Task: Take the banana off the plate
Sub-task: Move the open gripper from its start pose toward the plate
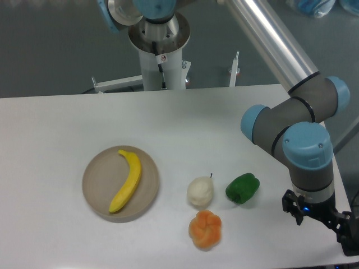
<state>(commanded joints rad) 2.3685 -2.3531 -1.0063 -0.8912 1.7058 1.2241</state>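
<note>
Currently the banana (pixel 128 180) lies on the plate (pixel 95 193), running from the upper middle of the dish down toward its lower left, its curve bowing toward the right rim. The plate sits on the left part of the white table (pixel 56 123). To its right, well apart from the dish, stand a pale pear-like fruit (pixel 200 191), a green pepper (pixel 242 188) and an orange fruit (pixel 205 228), grouped closely together.

The arm (pixel 297 129) reaches in from the upper right, and its wrist points down at the table's far right edge. The gripper (pixel 322 216) is mostly cut off at the frame's lower right corner, so whether its fingers are apart or together cannot be told; nothing appears to be held.

The step in hand looks like the approach, with the grasp not yet begun. To do it well, the arm would probably travel left above the three fruits rather than through them, then descend over the banana's middle. Turning the fingers to straddle the banana across its narrow width, with jaws wide, should give a firm hold without pushing on the plate's rim.
</note>
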